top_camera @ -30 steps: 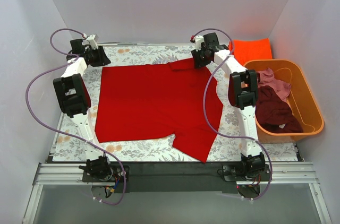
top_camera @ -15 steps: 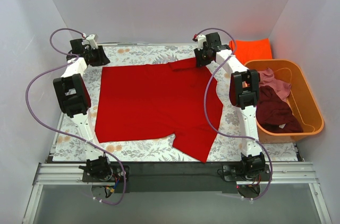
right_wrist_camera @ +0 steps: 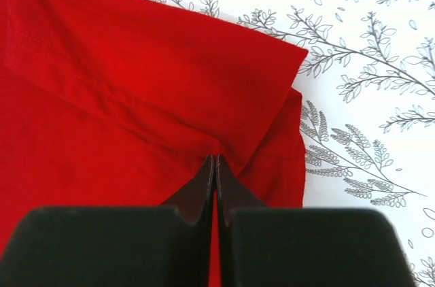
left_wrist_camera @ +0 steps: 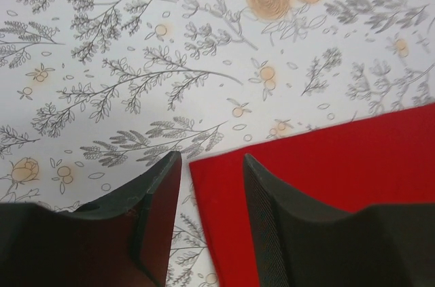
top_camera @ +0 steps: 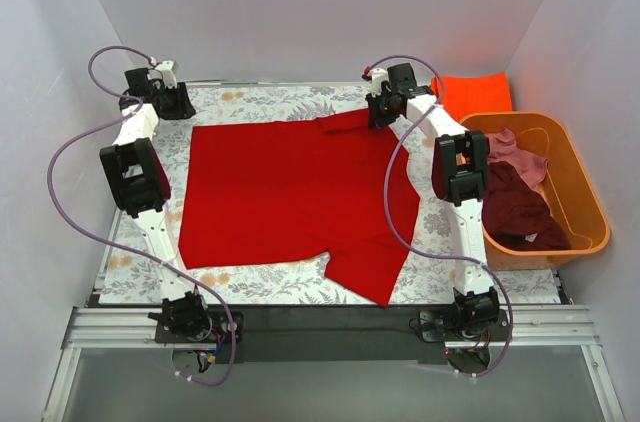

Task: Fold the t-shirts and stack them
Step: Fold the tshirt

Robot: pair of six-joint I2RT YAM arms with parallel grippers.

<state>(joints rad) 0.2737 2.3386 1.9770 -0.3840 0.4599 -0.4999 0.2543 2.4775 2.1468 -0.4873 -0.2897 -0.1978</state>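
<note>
The left arm (top_camera: pixel 133 174) and right arm (top_camera: pixel 458 168) stretch far forward, left pincer (left_wrist_camera: pixel 211 164) spread apart, right pincer (right_wrist_camera: pixel 215 164) pressed closed.

The bright red t-shirt (left_wrist_camera: pixel 340 164) is partly covered by the left gripper (left_wrist_camera: pixel 211 160) and cut off at that view's right edge. The fold pinched inside the right gripper (right_wrist_camera: pixel 215 159) is partly visible.

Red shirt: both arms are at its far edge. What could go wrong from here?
1. The left gripper has open jaws with the shirt corner still beyond them; closing may catch little cloth, which could slip.
2. The right gripper is shut on a bunched fold; lifting might drag the shirt unevenly.
</note>
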